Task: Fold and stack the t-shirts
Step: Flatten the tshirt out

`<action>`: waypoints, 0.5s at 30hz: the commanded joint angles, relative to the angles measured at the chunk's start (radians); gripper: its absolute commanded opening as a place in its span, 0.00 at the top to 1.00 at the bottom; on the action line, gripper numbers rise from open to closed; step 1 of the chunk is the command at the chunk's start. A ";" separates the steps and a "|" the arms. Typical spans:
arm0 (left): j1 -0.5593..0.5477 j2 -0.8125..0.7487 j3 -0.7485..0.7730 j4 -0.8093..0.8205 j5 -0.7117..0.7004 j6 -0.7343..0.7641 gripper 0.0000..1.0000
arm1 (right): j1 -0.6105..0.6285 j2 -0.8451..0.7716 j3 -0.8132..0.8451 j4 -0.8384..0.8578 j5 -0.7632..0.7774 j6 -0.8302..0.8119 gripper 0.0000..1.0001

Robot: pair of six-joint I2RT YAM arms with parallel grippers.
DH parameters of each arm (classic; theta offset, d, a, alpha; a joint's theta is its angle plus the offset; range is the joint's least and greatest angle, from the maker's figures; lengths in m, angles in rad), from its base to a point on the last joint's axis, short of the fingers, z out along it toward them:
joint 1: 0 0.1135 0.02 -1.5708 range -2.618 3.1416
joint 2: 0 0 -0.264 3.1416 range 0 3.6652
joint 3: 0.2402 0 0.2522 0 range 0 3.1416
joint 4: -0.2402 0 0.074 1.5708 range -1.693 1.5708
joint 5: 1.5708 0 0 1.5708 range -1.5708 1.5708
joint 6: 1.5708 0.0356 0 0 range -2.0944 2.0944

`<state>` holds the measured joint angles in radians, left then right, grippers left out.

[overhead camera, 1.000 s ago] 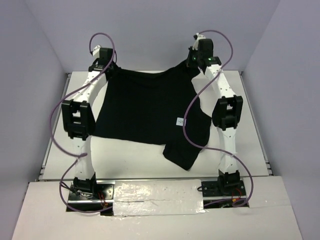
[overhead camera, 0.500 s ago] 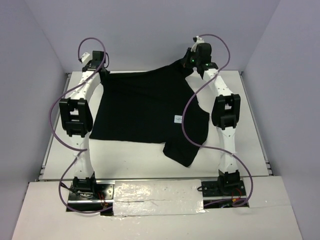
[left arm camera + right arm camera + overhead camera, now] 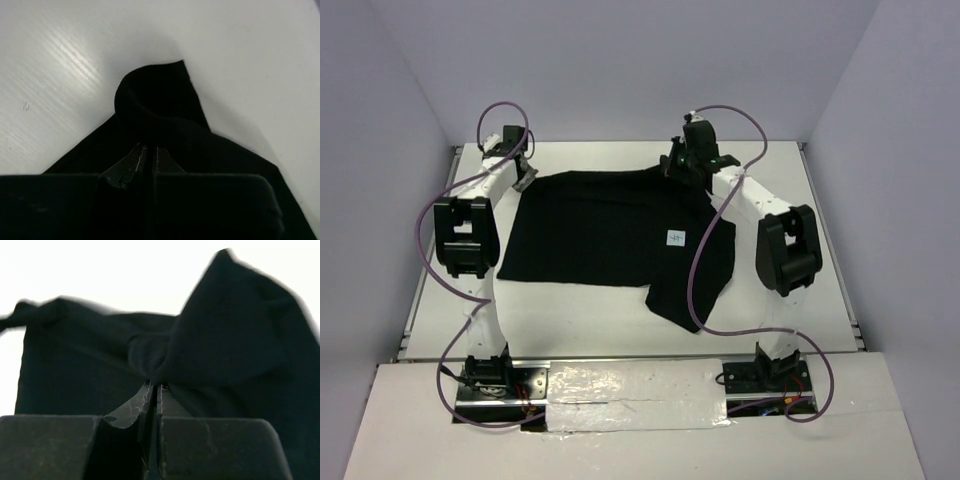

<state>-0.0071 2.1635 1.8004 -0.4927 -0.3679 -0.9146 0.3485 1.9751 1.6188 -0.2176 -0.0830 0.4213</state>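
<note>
The black t-shirt [image 3: 600,230] lies spread on the white table [image 3: 570,320], its small white tag [image 3: 675,237] showing right of centre and one flap trailing toward the near right. My left gripper [image 3: 523,172] is shut on the shirt's far left corner. In the left wrist view the cloth [image 3: 155,100] bunches into a roll just past the closed fingertips [image 3: 149,148]. My right gripper [image 3: 684,166] is shut on the far right corner. In the right wrist view the fabric [image 3: 225,340] rises in a peak over the closed fingertips [image 3: 156,386].
Pale walls [image 3: 620,70] close in the table at the back and on both sides. Purple cables [image 3: 698,250] loop off both arms, the right one crossing over the shirt. A taped strip [image 3: 635,385] runs between the arm bases at the near edge.
Both grippers have come down from a raised position toward the table, carrying the shirt's far edge. The right one also moved left and nearer. The shirt now lies flatter.
</note>
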 commanded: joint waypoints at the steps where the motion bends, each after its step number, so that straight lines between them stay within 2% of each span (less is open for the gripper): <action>1: 0.001 -0.088 -0.062 0.032 0.030 0.008 1.00 | -0.019 -0.061 -0.033 -0.028 0.162 0.105 0.96; 5: 0.004 -0.131 -0.157 0.068 0.044 0.003 1.00 | -0.020 -0.099 -0.108 -0.040 0.155 0.135 0.94; 6: 0.004 -0.136 -0.165 0.071 0.049 0.006 1.00 | -0.017 -0.102 -0.132 -0.036 0.146 0.135 0.88; 9: 0.004 -0.129 -0.162 0.052 0.057 0.014 1.00 | -0.016 -0.122 -0.169 -0.003 0.057 0.111 0.78; 11: 0.004 -0.129 -0.156 0.034 0.055 0.010 1.00 | -0.016 -0.149 -0.194 0.014 0.014 0.116 0.78; 13: 0.030 -0.133 -0.157 0.023 0.058 0.002 1.00 | -0.016 -0.163 -0.212 0.008 -0.032 0.117 0.69; 15: 0.036 -0.134 -0.153 0.019 0.063 0.005 1.00 | -0.025 -0.180 -0.215 -0.020 -0.024 0.114 0.54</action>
<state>0.0044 2.0834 1.6306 -0.4709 -0.3138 -0.9161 0.3290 1.8904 1.3983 -0.2497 -0.0677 0.5373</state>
